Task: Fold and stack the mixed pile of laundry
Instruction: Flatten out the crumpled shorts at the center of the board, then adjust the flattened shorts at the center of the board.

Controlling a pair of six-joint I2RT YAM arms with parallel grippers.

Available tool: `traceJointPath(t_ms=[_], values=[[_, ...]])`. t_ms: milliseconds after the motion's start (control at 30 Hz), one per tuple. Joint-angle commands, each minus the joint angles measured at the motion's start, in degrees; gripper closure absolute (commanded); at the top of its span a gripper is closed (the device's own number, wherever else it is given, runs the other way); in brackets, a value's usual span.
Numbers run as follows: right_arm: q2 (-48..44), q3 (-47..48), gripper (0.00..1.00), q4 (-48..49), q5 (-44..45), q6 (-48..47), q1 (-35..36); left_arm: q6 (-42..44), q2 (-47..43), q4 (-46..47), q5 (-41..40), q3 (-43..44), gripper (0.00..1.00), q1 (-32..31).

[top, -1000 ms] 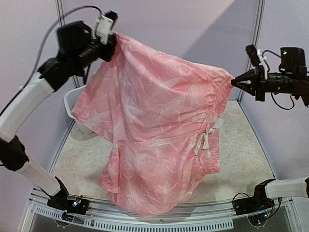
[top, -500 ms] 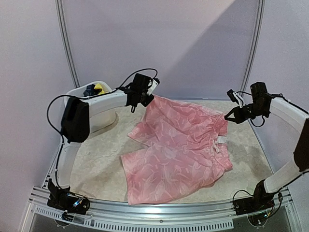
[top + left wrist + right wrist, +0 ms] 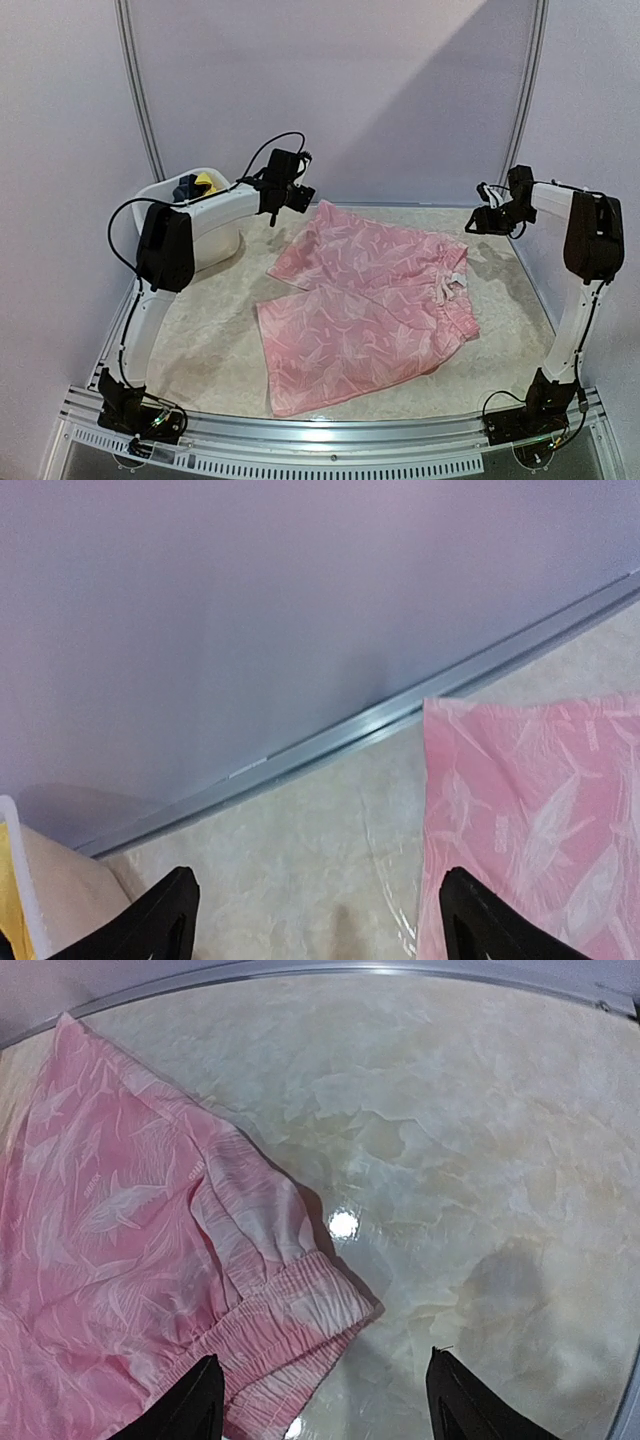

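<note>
Having hung in the air between both arms a second ago, the pink piece (image 3: 370,300) now lies spread flat over the middle of the bench (image 3: 200,340), its top reaching toward the far edge. Both arms have let go and drawn back. The left hand (image 3: 297,195) hovers just off the cloth's far left corner and the right hand (image 3: 478,222) just off the waistband end, each released and grasping nothing. The garment looks laid out, ready for a first fold. The overhead view shows a yellow piece (image 3: 205,183) and a navy piece (image 3: 187,188) waiting in the white tub (image 3: 160,200) at the far left corner. Only the wrist views show the spread fingers clearly, with cloth and bare bench beneath.
</note>
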Motion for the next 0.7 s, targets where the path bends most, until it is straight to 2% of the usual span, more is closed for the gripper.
traceJointPath(t_ms=[0,167,267,333,433,500,600,667], values=[[-3.7,-1.6,0.27,-1.7,2.3,3.7,0.0,-3.3,-14.1,-8.6,-1.5,-7.9,0.15,-4.9],[-17.6,-10.9,0.3,-9.6,-0.6,-5.4,0.0,-4.2,-31.1,-20.0,5.3,-23.5,0.15,-14.8],[-25.2,-16.3,0.37,-18.3,-2.8,-18.2,0.0,-7.0,-39.2,-26.2,5.4,-31.9,0.19,-20.2],[-29.1,-21.9,0.4,-22.9,-3.7,-27.4,0.0,-10.7,-44.1,-28.6,11.5,-37.7,0.23,-22.1],[-33.8,-28.5,0.41,-28.8,-4.8,-40.3,0.4,-14.9,-49.6,-28.8,18.8,-46.8,0.27,-23.8],[-35.0,-30.9,0.41,-31.2,-4.2,-44.8,1.5,-17.0,-51.5,-27.4,21.5,-53.6,0.28,-24.8],[-33.6,-31.5,0.41,-32.5,-4.5,-47.5,3.1,-18.8,-52.4,-24.0,25.1,-59.7,0.29,-26.8],[-31.6,-30.5,0.41,-33.1,-5.5,-47.9,3.7,-19.0,-51.8,-22.5,24.4,-61.8,0.29,-28.3]])
